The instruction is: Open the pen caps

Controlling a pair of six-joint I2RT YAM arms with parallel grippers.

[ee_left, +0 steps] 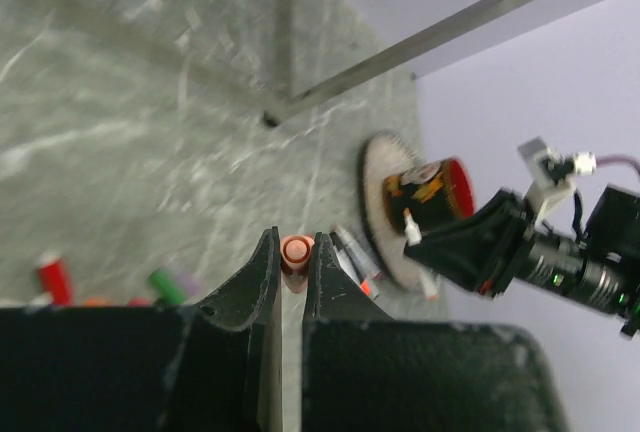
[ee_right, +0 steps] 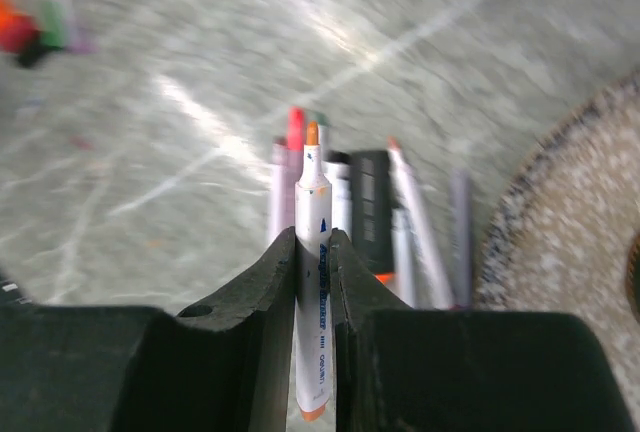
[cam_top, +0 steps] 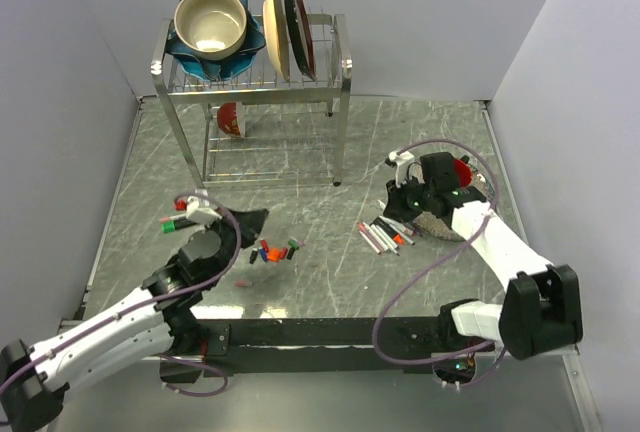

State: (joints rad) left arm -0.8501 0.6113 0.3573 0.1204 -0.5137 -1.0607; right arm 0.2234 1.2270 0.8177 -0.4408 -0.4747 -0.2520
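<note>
My left gripper [cam_top: 258, 218] is shut on a small orange pen cap [ee_left: 295, 252] and holds it above the table; the cap's round end shows between the fingertips. Several loose pen caps [cam_top: 275, 250], red, green and black, lie just right of it, and they also show in the left wrist view [ee_left: 55, 274]. My right gripper [cam_top: 400, 200] is shut on a white pen [ee_right: 312, 262] with an uncapped orange tip, held over the pile of pens [cam_top: 385, 235]. The pile also shows in the right wrist view [ee_right: 390, 212].
A round speckled mat [cam_top: 435, 224] lies under the right arm, with a black and red holder [ee_left: 435, 187] on it. A metal dish rack [cam_top: 340, 72] with a bowl and plates stands at the back. Walls close in left, right and behind.
</note>
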